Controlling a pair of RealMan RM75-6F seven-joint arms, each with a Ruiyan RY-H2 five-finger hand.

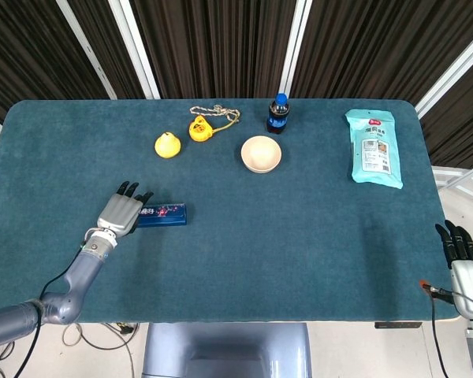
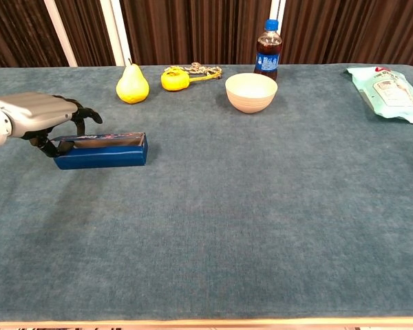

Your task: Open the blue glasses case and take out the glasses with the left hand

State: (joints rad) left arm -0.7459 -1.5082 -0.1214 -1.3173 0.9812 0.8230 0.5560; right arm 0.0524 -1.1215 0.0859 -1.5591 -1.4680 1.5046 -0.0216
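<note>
The blue glasses case (image 1: 165, 213) (image 2: 104, 152) lies flat on the left part of the teal table (image 1: 299, 236), its lid partly open; its plain blue side faces the chest view. My left hand (image 1: 120, 213) (image 2: 36, 114) grips the case's left end, fingers hooked over the far edge and thumb on the near side. No glasses are visible. My right hand (image 1: 460, 253) hangs off the table's right edge with fingers straight and holds nothing; the chest view does not show it.
At the back stand a yellow pear (image 1: 167, 145) (image 2: 132, 84), a yellow toy with a cord (image 1: 200, 127) (image 2: 175, 78), a cream bowl (image 1: 261, 153) (image 2: 251, 91) and a cola bottle (image 1: 277, 113) (image 2: 268, 47). A teal packet (image 1: 374, 146) (image 2: 392, 93) lies far right.
</note>
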